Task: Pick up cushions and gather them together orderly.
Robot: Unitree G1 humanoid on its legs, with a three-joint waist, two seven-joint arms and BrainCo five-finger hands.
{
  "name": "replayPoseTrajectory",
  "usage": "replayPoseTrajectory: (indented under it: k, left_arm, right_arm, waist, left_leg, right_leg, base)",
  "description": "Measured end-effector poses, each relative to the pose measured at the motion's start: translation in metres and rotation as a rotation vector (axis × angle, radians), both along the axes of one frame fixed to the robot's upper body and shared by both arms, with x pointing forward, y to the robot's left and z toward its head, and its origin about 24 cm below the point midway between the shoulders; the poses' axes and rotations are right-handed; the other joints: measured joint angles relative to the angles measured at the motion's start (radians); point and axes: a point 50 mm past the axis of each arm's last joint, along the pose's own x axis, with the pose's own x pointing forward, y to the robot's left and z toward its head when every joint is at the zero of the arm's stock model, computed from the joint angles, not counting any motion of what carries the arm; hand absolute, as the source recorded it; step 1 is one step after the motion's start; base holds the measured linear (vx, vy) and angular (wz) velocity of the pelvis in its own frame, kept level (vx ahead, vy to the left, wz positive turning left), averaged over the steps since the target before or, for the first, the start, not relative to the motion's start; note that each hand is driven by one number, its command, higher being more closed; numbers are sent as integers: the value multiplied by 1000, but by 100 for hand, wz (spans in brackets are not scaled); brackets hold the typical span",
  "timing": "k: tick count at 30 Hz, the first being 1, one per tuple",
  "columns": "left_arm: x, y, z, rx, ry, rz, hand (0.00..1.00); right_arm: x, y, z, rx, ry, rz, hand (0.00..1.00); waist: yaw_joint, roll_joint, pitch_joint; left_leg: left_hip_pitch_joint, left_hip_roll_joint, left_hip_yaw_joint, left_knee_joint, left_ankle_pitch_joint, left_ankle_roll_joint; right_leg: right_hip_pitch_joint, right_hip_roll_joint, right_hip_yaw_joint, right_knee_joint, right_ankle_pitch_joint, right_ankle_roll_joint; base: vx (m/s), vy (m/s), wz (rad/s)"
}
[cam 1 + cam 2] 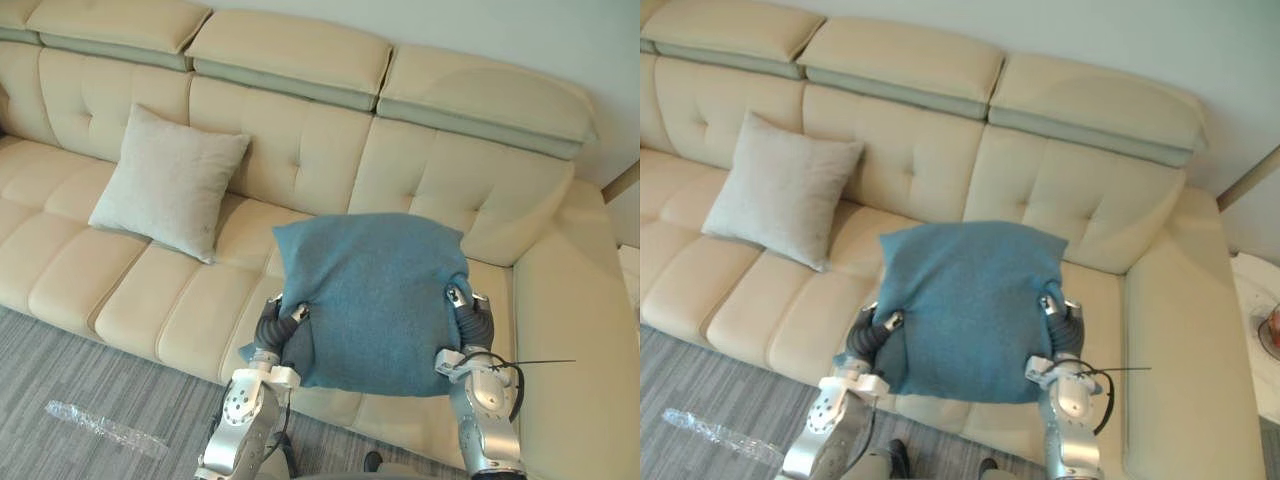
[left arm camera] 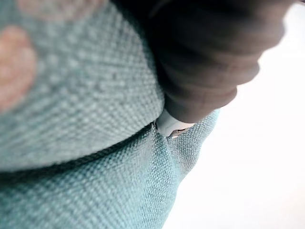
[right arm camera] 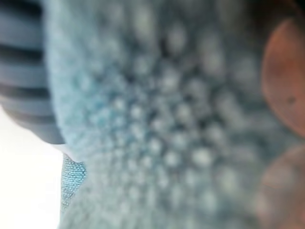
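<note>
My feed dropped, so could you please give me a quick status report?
Holding: left hand and right hand pinch blue cushion at its sides. Raised before sofa. Pale grey cushion leans against backrest, robot's left.

Cream sofa (image 1: 330,150) is spanning L to R at the far side, w/ a light grey cushion (image 1: 170,185) sitting on its L seat, leaning vs. the backrest. Grey carpet floor (image 1: 60,360) is lying near; clear plastic scrap (image 1: 100,427) is lying on it, near L.
</note>
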Motion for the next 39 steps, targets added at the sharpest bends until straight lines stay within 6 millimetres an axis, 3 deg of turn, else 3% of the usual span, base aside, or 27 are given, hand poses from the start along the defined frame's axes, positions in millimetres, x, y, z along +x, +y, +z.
replayPoseTrajectory:
  k: [1,2,3,6,8,10,12,15,17,27,28,29,32,34,35,37,39]
  left_arm:
    - [0,-1,1,-8,-5,2,100]
    - [3,-7,5,-25,-23,1,100]
    - [3,-8,5,-20,-24,-1,100]
    - [4,-9,10,-16,-45,-4,100]
    - [7,-9,14,-12,-67,-6,100]
    - [11,-9,22,-15,-100,8,100]
    - [13,-9,26,-16,-114,14,100]
    - [16,-9,37,-30,-163,32,100]
    - [25,-11,59,-53,-260,51,100]
    - [62,-21,119,-81,-471,129,100]
    - [76,-24,136,-75,-523,146,100]
    - [79,-24,140,-75,-531,152,100]
    - [105,-29,184,-48,-647,189,100]
    - [121,-28,235,-27,-776,247,100]
    - [124,-27,247,-24,-806,261,100]
    - [129,-23,294,-35,-919,321,100]
    - [132,-21,317,-48,-957,351,100]
  right_arm:
    - [1,0,2,-1,-10,1,100]
    - [1,-3,6,-18,-32,-4,100]
    - [1,-4,6,-20,-28,-8,100]
    - [2,-5,8,-23,-38,-11,100]
    - [5,-4,10,-25,-47,-10,100]
    - [15,-4,20,-51,-88,5,100]
    - [17,-2,25,-79,-104,7,100]
    - [18,1,42,-89,-175,3,100]
    - [21,4,65,-104,-274,-10,100]
    - [51,12,118,-118,-483,-110,100]
    - [60,14,137,-114,-544,-130,100]
    - [62,14,141,-113,-556,-134,100]
    - [85,15,190,-138,-700,-190,100]
    - [102,19,241,-173,-825,-235,100]
    - [105,22,252,-164,-853,-239,100]
    - [110,28,299,-158,-958,-265,100]
    - [112,31,322,-170,-999,-290,100]
  waist:
    - [4,7,1]
    - [0,23,-1]
    - [-3,29,2]
    - [-4,38,-1]
    - [1,43,-4]
    - [8,46,-3]
    - [9,39,-1]
    - [8,39,0]
    - [10,36,3]
    - [12,40,47]
    - [13,41,66]
    - [14,40,68]
    - [14,38,84]
    - [13,36,113]
    - [13,35,120]
    - [11,35,144]
    - [9,38,162]
  left_leg:
    - [-6,11,-18,34,-1,-2]
    - [-54,6,-163,83,-1,-9]
    - [-57,-11,-244,76,16,-39]
    - [-26,-37,-335,-31,21,-76]
    - [-17,-38,-347,-93,17,-82]
    - [0,-40,-332,-214,22,-132]
    - [-3,-50,-310,-235,33,-142]
    - [-45,-62,-282,-233,40,-132]
    - [-138,-67,-266,-223,53,-125]
    - [-403,-50,-256,-128,60,-120]
    - [-437,-50,-256,-127,73,-116]
    - [-444,-50,-256,-126,75,-117]
    - [-524,-47,-256,-109,90,-113]
    - [-577,-45,-245,-108,107,-112]
    - [-590,-45,-243,-107,111,-112]
    - [-652,-39,-248,-93,120,-119]
    - [-677,-34,-255,-92,128,-123]
  right_leg:
    - [3,8,5,-2,-1,-1]
    - [-2,34,34,-29,-5,-26]
    - [-1,43,58,-53,17,-35]
    - [-23,50,103,-100,64,-34]
    - [-45,55,126,-129,95,-33]
    - [-96,53,161,-170,144,-13]
    - [-122,41,185,-172,160,-11]
    - [-190,29,204,-147,165,-3]
    - [-292,24,217,-133,183,11]
    - [-534,31,211,-104,244,32]
    - [-565,27,207,-104,259,39]
    - [-572,27,206,-104,262,39]
    - [-628,25,202,-144,313,39]
    - [-665,23,199,-193,368,39]
    - [-675,22,198,-202,377,41]
    - [-712,22,196,-245,415,43]
    - [-726,25,189,-261,430,41]
  base:
    - [-77,-147,-76]
    - [-101,-78,-85]
    - [-94,-37,-69]
    - [-66,6,-43]
    - [-64,29,-45]
    - [-80,32,-60]
    - [-79,57,-37]
    - [-90,62,-29]
    - [-118,7,-19]
    - [-80,-16,-8]
    - [-77,-6,5]
    - [-100,-5,6]
    - [-84,4,-5]
    - [-86,-1,-13]
    - [-82,-1,-12]
    - [-72,3,-8]
    - [-61,-3,0]
